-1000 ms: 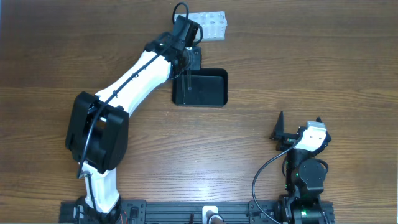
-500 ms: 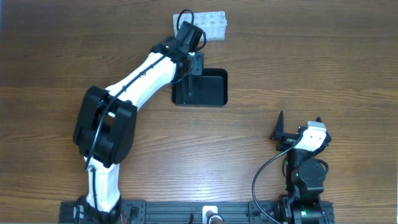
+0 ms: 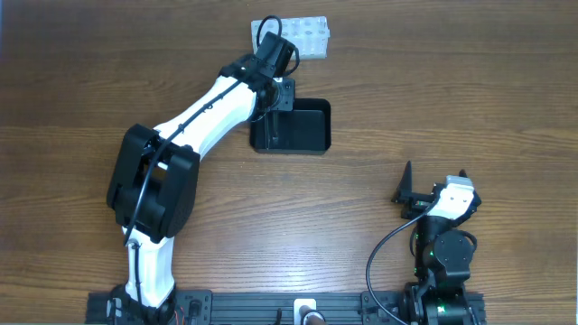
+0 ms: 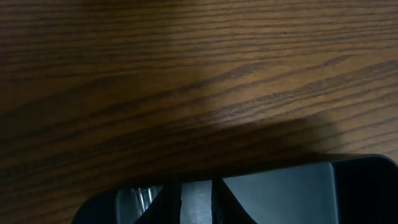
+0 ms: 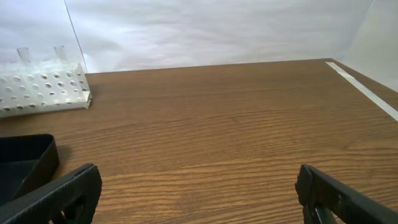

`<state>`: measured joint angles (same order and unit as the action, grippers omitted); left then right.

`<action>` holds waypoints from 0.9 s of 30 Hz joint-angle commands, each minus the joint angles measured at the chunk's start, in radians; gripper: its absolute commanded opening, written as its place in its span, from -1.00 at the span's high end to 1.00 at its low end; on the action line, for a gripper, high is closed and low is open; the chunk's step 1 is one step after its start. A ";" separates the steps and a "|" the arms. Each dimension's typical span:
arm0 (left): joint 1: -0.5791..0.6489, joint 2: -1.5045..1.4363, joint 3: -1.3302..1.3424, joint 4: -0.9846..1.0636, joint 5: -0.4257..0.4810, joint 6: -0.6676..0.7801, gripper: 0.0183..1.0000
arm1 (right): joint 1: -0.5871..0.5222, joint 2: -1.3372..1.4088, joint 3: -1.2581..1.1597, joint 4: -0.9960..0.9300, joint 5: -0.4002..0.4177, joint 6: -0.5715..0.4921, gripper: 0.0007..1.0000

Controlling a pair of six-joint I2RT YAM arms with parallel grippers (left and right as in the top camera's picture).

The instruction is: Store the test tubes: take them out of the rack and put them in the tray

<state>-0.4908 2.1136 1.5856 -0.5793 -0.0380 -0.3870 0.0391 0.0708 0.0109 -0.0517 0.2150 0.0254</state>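
Wood-grain bench [image 3: 470, 81], seen from above. White rack [image 3: 291, 36] at the far edge, mid-picture. Black tray [image 3: 312, 135] just on the near side of it, with a narrow strip of bench between. Left arm reaches diagonally from its base to the pair. Left gripper [image 3: 282, 93] sits over the tray's far left corner, on the rack side. Right gripper [image 3: 433, 178] rests close to its own base, well apart from both, fingers spread and holding nothing.

Left wrist view: bench grain beyond; tray rim [image 4: 367, 163] and grey floor directly below the left gripper [image 4: 196, 200]. Little of it in frame, but it is nearly closed; cannot tell whether anything is held. Glassy glint on the tray floor beside it, probably a tube [image 4: 144, 196] lying flat; not certain.

Right wrist view: right gripper [image 5: 198, 177] wide open over the bench. Far off, the rack [image 5: 43, 90] with two tubes [image 5: 23, 55] standing upright at one end, rims above the top plate; most holes look vacant. Tray corner [image 5: 43, 155] nearer the camera than the rack.

Judgement: the next pick belongs to the left arm, by far the nearer. Tubes lie just beyond its gripper, long axis vertical. An approach from above and a straight upward pull look necessary. A sideways tug would likely bind a tube in its hole or shift the light rack.
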 commanded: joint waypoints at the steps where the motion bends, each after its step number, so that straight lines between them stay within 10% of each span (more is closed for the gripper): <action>1: -0.003 0.013 -0.005 -0.002 0.031 -0.015 0.76 | 0.001 -0.005 -0.006 -0.001 -0.005 0.000 -0.98; 27: -0.005 0.013 -0.005 -0.058 0.075 -0.019 0.73 | 0.001 -0.005 -0.006 -0.001 -0.005 0.000 -0.99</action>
<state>-0.4919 2.1155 1.5856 -0.6289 0.0200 -0.3878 0.0391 0.0708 0.0109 -0.0517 0.2150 0.0254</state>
